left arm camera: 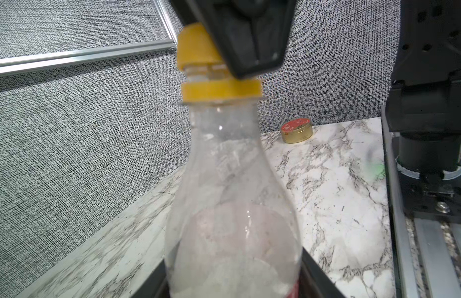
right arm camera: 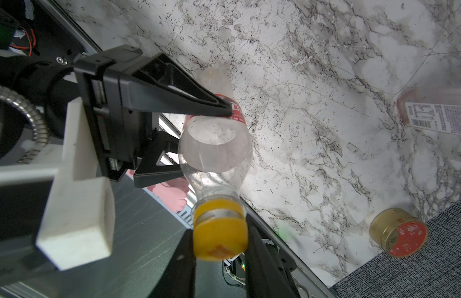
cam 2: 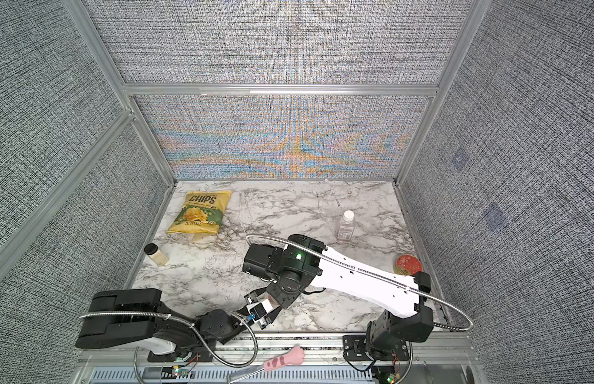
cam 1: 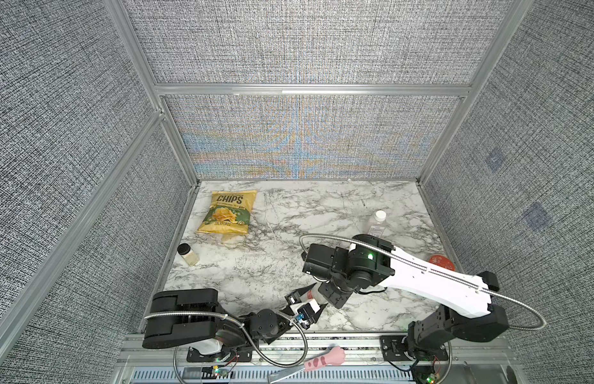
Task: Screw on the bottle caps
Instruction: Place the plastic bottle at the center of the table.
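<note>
Right wrist view: orange-yellow cap (right arm camera: 219, 232), low centre of frame, sits on the tall bottle (right arm camera: 216, 185) with bare thread showing beneath, so tightening likely remains. Right gripper (right arm camera: 221, 245) pinches it; left gripper (right arm camera: 206, 144) brackets the label, clamped or not I cannot tell. Right of centre in both top views, pink bottle (cam 1: 375, 227) wears its white cap (cam 1: 380, 214).

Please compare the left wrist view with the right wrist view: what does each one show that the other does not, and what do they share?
Only the left wrist view shows the aluminium rail on the wall. Only the right wrist view shows the pink-tinted bottle and a pink paw-shaped thing. Both show the round bottle, its orange-yellow cap held in the jaws of the right gripper, the red-topped tin and the marble table.
</note>
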Robot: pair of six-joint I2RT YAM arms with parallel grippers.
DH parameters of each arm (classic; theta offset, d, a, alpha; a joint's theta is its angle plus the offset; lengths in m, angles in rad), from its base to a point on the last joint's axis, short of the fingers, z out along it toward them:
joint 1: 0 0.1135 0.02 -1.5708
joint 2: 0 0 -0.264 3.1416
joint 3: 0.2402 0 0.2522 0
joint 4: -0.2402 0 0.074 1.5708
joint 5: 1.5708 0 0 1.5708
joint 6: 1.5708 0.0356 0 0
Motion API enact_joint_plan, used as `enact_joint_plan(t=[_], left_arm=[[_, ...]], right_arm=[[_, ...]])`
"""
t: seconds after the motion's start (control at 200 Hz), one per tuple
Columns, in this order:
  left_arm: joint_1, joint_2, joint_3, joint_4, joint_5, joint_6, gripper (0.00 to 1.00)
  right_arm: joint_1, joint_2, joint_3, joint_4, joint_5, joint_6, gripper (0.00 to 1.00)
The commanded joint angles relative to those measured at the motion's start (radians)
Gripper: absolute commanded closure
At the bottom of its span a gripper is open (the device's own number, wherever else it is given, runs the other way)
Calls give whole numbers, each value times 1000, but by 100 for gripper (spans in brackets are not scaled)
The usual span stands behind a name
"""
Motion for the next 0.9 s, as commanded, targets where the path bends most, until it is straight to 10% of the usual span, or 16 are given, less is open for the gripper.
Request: enact_joint_plan(t=[0.0,0.435,0.895], left_arm=[[-5,1,7,150,46,5,36],[-5,-40,-10,150,18,46,4],[-14,-190,-74,137,-32,82,3]], right_arm=[[-7,4,1,8,55,0,81],[-37,-5,3,8,70,-23,81],[-259,24,64,5,-44,-163,81]])
